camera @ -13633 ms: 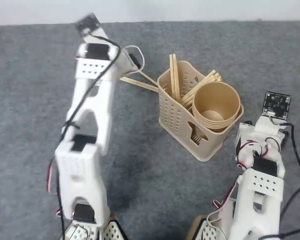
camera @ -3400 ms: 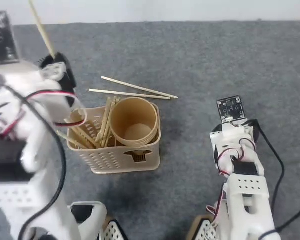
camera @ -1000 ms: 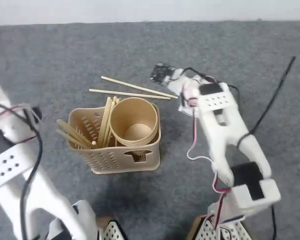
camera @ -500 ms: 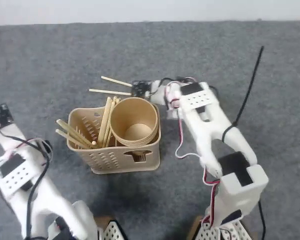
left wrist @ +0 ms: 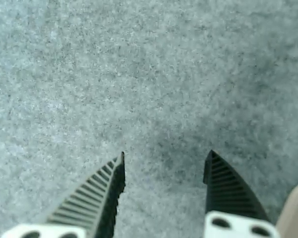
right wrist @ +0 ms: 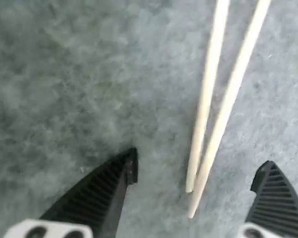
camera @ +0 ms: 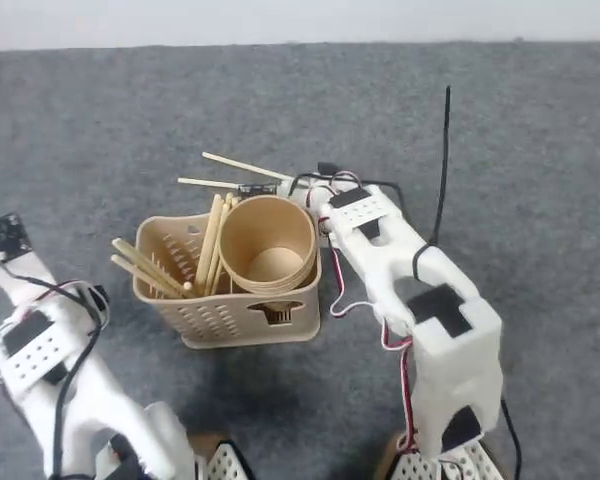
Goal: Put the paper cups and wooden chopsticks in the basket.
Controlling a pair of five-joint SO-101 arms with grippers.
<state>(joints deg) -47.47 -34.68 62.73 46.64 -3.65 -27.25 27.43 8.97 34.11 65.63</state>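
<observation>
a beige slotted basket (camera: 230,322) stands upright. nested tan paper cups (camera: 272,265) fill one half of it, and wooden chopsticks (camera: 213,245) lean in the other half. two loose chopsticks (camera: 230,163) lie flat just behind the basket.

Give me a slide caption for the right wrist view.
Open right gripper over the carpet, framing the ends of two chopsticks lying on it.

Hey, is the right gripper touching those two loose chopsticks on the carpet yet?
Apart. In the right wrist view the ends of the chopsticks lie between the open fingers of the right gripper, with bare carpet showing on both sides of them.
</observation>
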